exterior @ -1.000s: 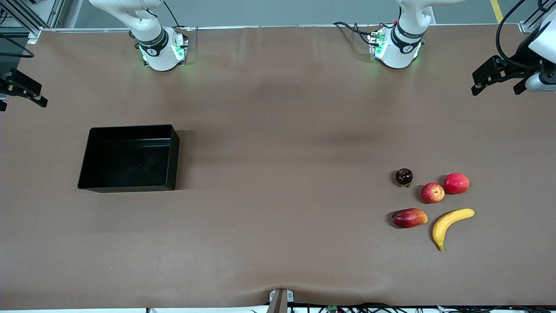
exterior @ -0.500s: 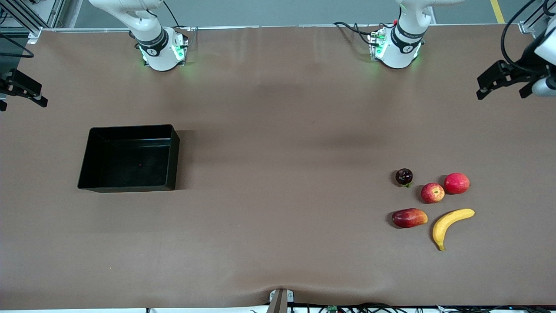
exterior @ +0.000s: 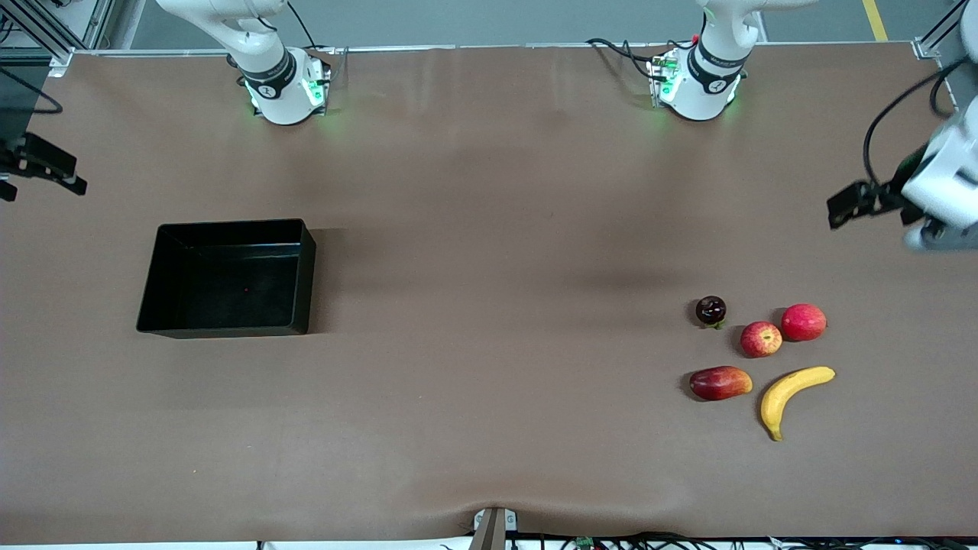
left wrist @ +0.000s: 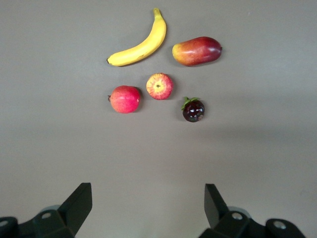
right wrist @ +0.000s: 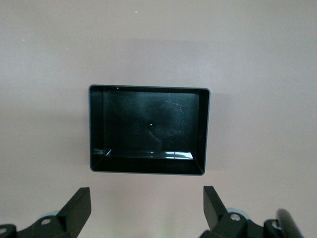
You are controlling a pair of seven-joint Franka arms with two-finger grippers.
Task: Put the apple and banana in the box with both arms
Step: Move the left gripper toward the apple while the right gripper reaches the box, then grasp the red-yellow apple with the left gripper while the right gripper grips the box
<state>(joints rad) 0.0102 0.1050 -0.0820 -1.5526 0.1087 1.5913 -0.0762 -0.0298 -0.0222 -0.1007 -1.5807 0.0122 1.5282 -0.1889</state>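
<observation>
The apple (exterior: 761, 339), red with pale yellow streaks, lies among the fruits at the left arm's end of the table. The yellow banana (exterior: 791, 393) lies nearer to the front camera than the apple. The black box (exterior: 229, 283) stands empty toward the right arm's end. My left gripper (exterior: 856, 205) is up in the air over bare table at the left arm's end. In the left wrist view it (left wrist: 147, 203) is open and empty. My right gripper (exterior: 46, 164) is open (right wrist: 147, 206), up in the air beside the box (right wrist: 148, 90).
A smooth pink-red round fruit (exterior: 803, 321) lies beside the apple. A red-and-yellow mango-like fruit (exterior: 720, 383) lies beside the banana. A small dark fruit (exterior: 710, 310) with a green calyx lies next to the apple. Brown table stretches between box and fruits.
My left gripper has moved toward the fruits and turned a little. My right gripper has shifted only slightly. The fruits and the box have not moved.
</observation>
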